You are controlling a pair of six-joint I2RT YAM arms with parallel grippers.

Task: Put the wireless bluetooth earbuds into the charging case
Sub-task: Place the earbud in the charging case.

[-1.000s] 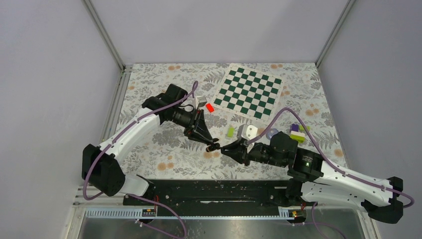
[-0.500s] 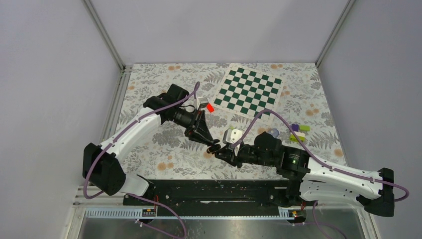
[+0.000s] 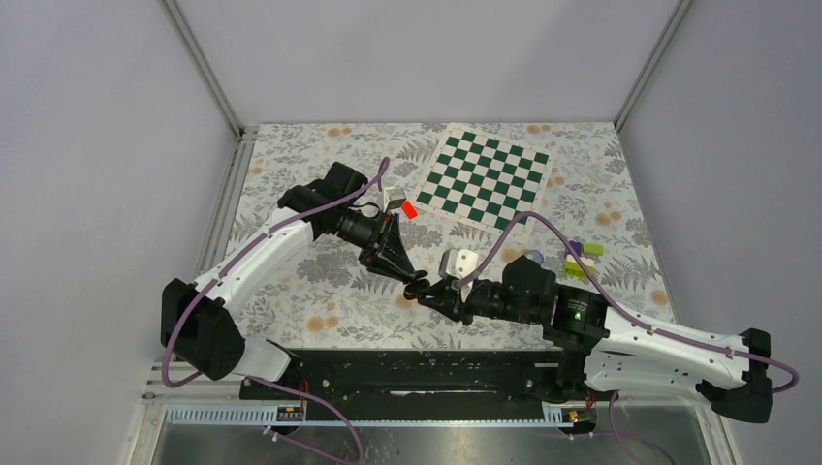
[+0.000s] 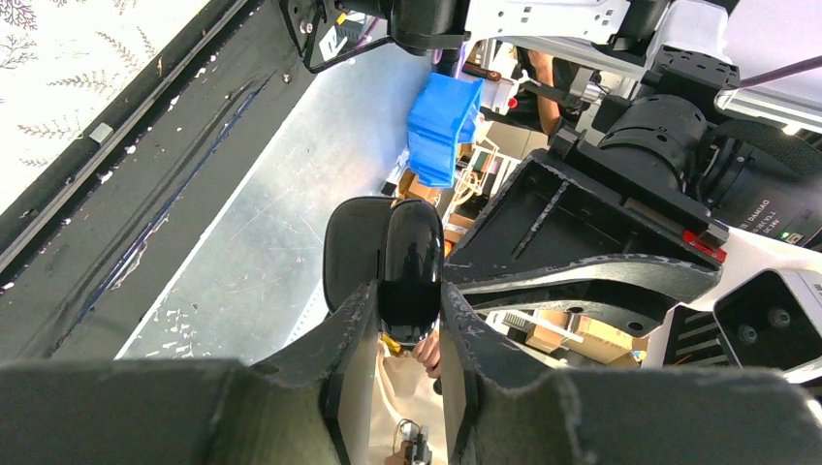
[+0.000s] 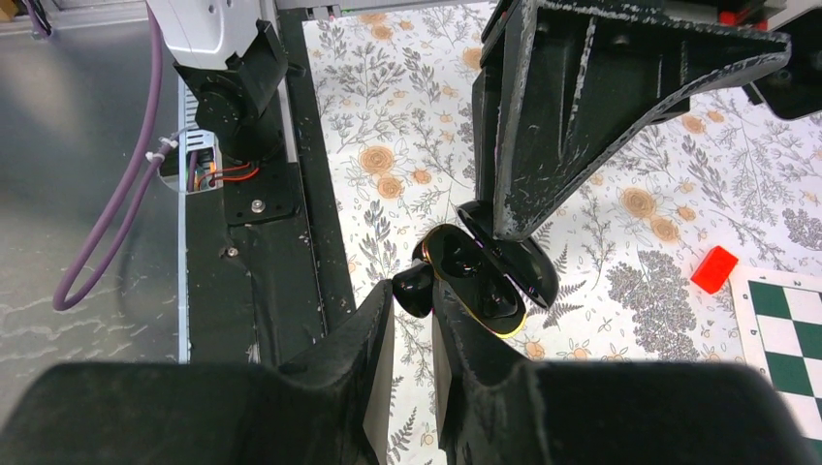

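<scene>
My left gripper (image 4: pixel 407 302) is shut on the charging case (image 4: pixel 411 254), a glossy black pebble held above the table with its lid (image 4: pixel 351 247) swung open. In the right wrist view the open charging case (image 5: pixel 488 279) shows its dark sockets and a yellow-lit rim, hanging under the left gripper's fingers (image 5: pixel 582 116). My right gripper (image 5: pixel 413 296) is shut on one small glossy black earbud (image 5: pixel 414 287), which sits right at the case's near rim. From above, the left gripper (image 3: pixel 415 283) and the right gripper (image 3: pixel 432 294) meet tip to tip.
A green-and-white chessboard mat (image 3: pixel 488 179) lies at the back. A red block (image 3: pixel 409 208) sits near the left wrist, also visible as the red block (image 5: pixel 714 268). Purple (image 3: pixel 575 248) and lime-green blocks (image 3: pixel 580 268) lie behind the right arm. The black base rail (image 5: pixel 252 242) runs along the near edge.
My right arm has moved left, bringing the earbud up against the case held by the left gripper. The left arm has stayed put.
</scene>
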